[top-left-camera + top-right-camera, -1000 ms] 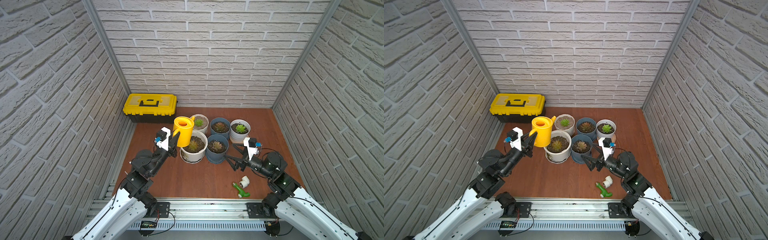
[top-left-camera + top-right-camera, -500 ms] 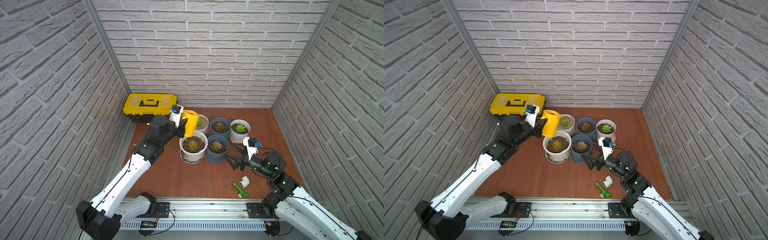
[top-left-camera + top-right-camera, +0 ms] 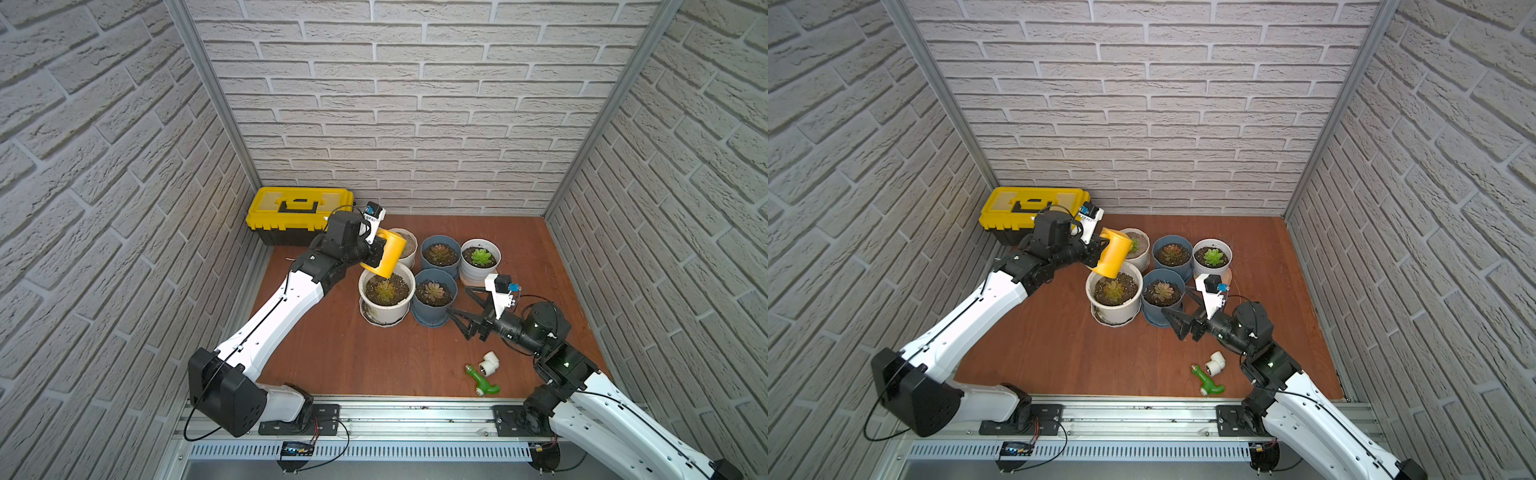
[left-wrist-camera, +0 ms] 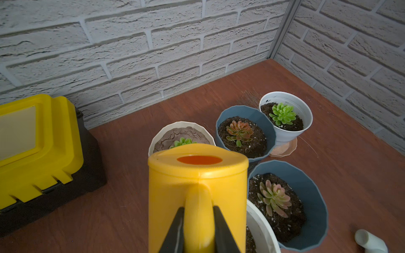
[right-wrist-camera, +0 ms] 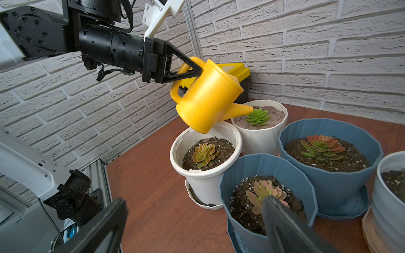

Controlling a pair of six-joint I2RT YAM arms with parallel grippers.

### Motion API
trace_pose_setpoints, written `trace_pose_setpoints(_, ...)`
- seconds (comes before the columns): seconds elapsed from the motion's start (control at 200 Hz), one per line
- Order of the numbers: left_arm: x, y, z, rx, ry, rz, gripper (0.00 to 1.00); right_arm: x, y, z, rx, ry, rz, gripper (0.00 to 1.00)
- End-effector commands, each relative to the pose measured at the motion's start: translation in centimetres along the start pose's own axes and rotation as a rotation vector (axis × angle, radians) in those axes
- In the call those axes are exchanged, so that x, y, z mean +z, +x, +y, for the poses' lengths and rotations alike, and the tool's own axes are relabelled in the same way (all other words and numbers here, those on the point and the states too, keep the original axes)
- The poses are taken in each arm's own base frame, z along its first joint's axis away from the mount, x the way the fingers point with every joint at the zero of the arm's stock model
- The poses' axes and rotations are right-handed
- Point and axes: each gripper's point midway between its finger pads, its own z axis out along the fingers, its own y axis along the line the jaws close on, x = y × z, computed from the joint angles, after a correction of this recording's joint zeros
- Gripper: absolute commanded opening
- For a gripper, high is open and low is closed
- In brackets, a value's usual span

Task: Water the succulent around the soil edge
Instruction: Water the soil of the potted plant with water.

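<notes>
**Watering can** (image 5: pixel 208 103), yellow. The left gripper (image 4: pixel 198 208) held it by the handle, jaws pinched tight. One second earlier it was held upright and a little higher, beside the wide white pot (image 5: pixel 175 157), with the left arm folded near the front rail. Half a second earlier the arm had stretched out and carried it to the pot's far side. At this moment it hung tipped toward its spout, above the far rim.

**Spout** (image 5: pixel 241 108). It pointed toward the ribbed white pot (image 5: pixel 260 135). Its tip seemed to lie over that pot's pale soil, though the right wrist view flattens depth, so this is uncertain. No water was seen.

**Soil edge** (image 5: pixel 223 145). A pale ring just inside the ribbed white pot's rim, around the succulent (image 5: pixel 205 153). No stream reached it.

**Right gripper** (image 5: pixel 195 200). Its jaws were spread wide and empty, near the front blue pot (image 5: pixel 263 156), and it had not moved over the second.

**Assessment.** The carry looked complete and the tilt had begun. The spout probably needed only more tilt to pour.
</notes>
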Motion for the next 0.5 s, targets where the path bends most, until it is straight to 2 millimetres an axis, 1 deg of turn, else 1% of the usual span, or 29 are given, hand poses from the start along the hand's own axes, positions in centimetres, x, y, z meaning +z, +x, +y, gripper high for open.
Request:
trace_pose_setpoints(0.0,-0.4,-2.8,-0.3,0.025,0.021,-0.063,0.00,-0.1,-1.2,0.4,-0.005,-0.010,-0.036,0.99)
trace_pose_setpoints(0.265,1.6,-2.4,-0.3,0.013,0.037,0.017,0.00,-0.3,-1.3,0.5,-0.006,-0.012,-0.038,0.99)
trace_pose_setpoints(0.495,3.0,-3.0,-0.5,0.008,0.052,0.049,0.00,-0.3,-1.3,0.5,-0.006,-0.012,-0.038,0.99)
